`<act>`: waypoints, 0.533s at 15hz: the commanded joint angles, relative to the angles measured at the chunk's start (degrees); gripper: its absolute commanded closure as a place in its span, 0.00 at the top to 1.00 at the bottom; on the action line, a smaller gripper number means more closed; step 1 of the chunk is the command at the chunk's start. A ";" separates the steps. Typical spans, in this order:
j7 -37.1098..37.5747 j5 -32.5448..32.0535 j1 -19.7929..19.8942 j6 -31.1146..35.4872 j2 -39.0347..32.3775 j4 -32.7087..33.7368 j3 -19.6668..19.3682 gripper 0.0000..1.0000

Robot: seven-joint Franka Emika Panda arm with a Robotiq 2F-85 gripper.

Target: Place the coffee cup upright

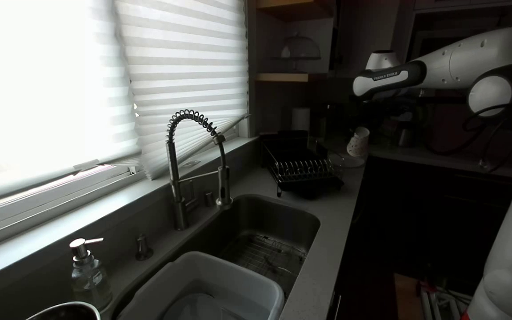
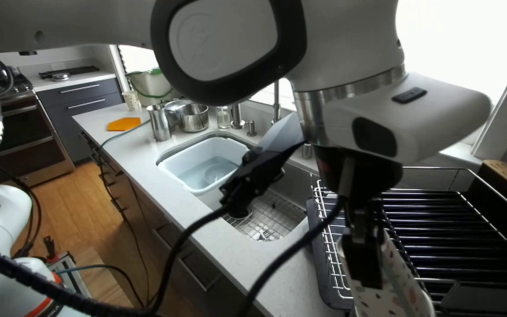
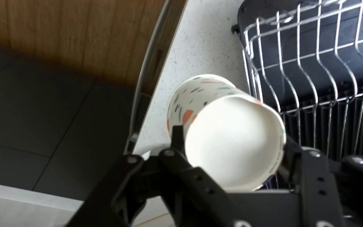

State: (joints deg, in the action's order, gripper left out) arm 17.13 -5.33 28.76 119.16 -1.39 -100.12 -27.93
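At the kitchen counter, beside the dish rack (image 3: 332, 101), our hand (image 3: 233, 138) holds the tilted coffee cup (image 3: 224, 129), which we fear might topple or roll over the edge if released while slanted.

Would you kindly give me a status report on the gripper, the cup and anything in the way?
Gripper closed on the coffee cup. It's tilted, not yet upright. Wire dish rack close beside, possibly in the way.

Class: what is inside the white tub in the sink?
A round, dish-like shape in what looks like water shows inside the tub. What lies beneath that shape cannot be seen. In an exterior view, a black wrist-mounted part covers one side of the tub.
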 commanded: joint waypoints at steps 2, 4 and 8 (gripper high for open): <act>13.59 -5.42 -2.43 -3.32 7.15 -9.29 2.31 0.42; 18.40 -6.17 -2.82 -3.27 9.01 -12.77 3.67 0.42; 27.18 -8.50 -3.23 -0.89 10.66 -19.85 6.22 0.42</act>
State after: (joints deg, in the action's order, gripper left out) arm 38.62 -12.31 26.16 115.91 6.19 -113.38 -22.97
